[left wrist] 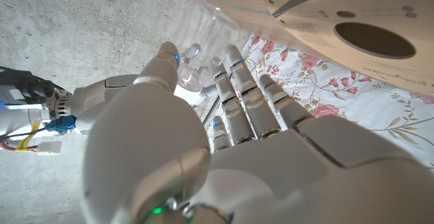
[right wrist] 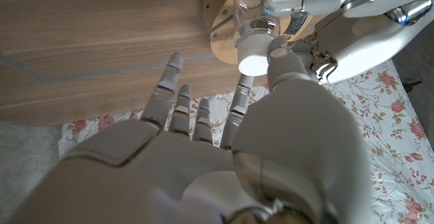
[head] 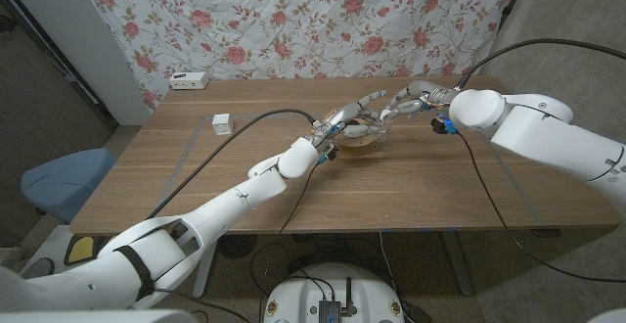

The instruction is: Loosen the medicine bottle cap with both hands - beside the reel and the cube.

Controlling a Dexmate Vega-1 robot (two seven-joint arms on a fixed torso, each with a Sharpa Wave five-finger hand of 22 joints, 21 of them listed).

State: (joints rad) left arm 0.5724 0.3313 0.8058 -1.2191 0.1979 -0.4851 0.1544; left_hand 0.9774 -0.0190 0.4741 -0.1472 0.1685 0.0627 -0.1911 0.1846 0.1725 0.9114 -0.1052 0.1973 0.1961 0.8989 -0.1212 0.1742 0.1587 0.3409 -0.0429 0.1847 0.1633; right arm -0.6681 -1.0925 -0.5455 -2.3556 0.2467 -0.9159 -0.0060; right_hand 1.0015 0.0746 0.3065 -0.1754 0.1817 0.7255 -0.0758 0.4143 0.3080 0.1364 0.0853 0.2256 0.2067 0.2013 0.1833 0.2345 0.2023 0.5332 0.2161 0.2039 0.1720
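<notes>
Bottle [right wrist: 261, 10] gripped in left hand [head: 354, 119] fingers, cap [right wrist: 253, 56] touching right hand [head: 411, 101] fingers

The left robot hand [head: 350, 119] hides most of the bottle [right wrist: 252, 20].

Surface [head: 411, 186]: brown wood grain with faint pale taped lines. Backdrop cloth [head: 293, 20]: white, pink roses, green leaves. Left hand [head: 354, 119] and right hand [head: 411, 101]: white and silver shells, dark joints. Bottle [right wrist: 261, 7]: clear, cap [right wrist: 253, 56] white. Reel [head: 357, 143]: tan wood. Cube [head: 222, 123]: white. Chair [head: 61, 178]: blue. Right wrist connector [head: 446, 125]: blue.
</notes>
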